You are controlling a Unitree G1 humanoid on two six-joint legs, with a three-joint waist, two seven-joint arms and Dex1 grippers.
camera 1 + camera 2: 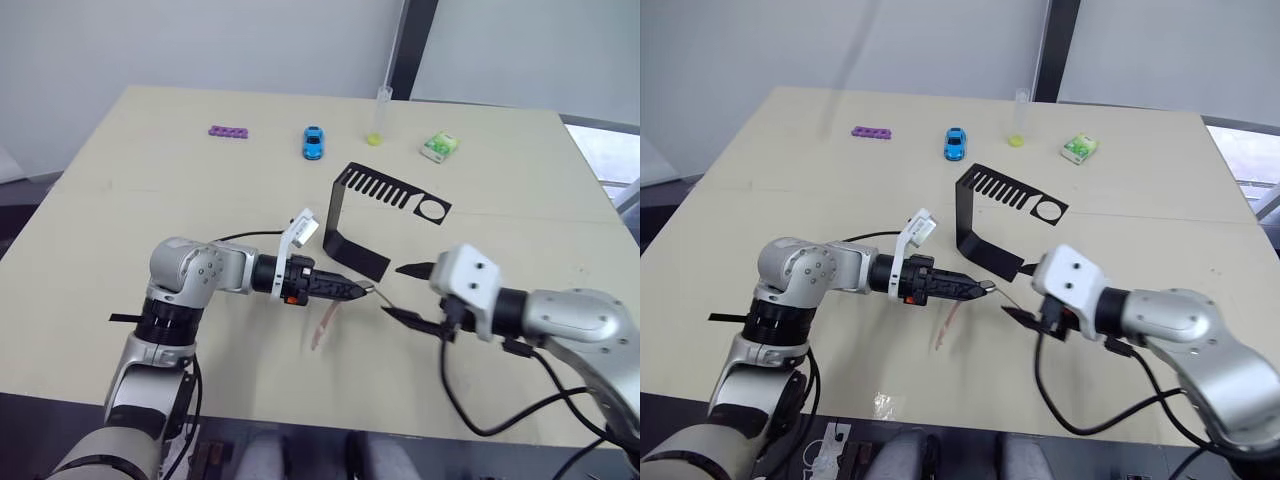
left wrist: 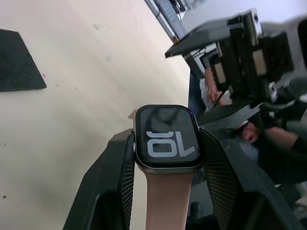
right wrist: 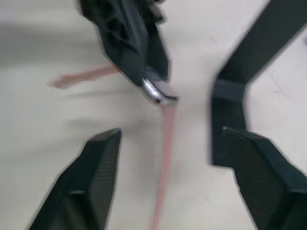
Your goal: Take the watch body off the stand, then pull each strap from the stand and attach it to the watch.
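My left gripper (image 1: 365,290) is shut on the watch body (image 2: 165,134), a dark rounded case whose screen faces the left wrist view. A pink strap (image 2: 165,196) joins the case and runs back between the fingers. It hangs below the gripper over the table (image 1: 325,325). In the right wrist view a second pink strap (image 3: 165,158) runs from the held watch body (image 3: 160,96) toward my right gripper (image 3: 170,132). The right gripper (image 1: 410,293) is open just to the right of the watch, holding nothing. The black stand (image 1: 345,215) stands bare behind both grippers.
Along the far side of the table lie a purple bar with holes (image 1: 229,131), a blue toy car (image 1: 313,142), a clear tube with a yellow base (image 1: 380,115) and a green-and-white packet (image 1: 439,147). The table's front edge (image 1: 300,425) is close below the grippers.
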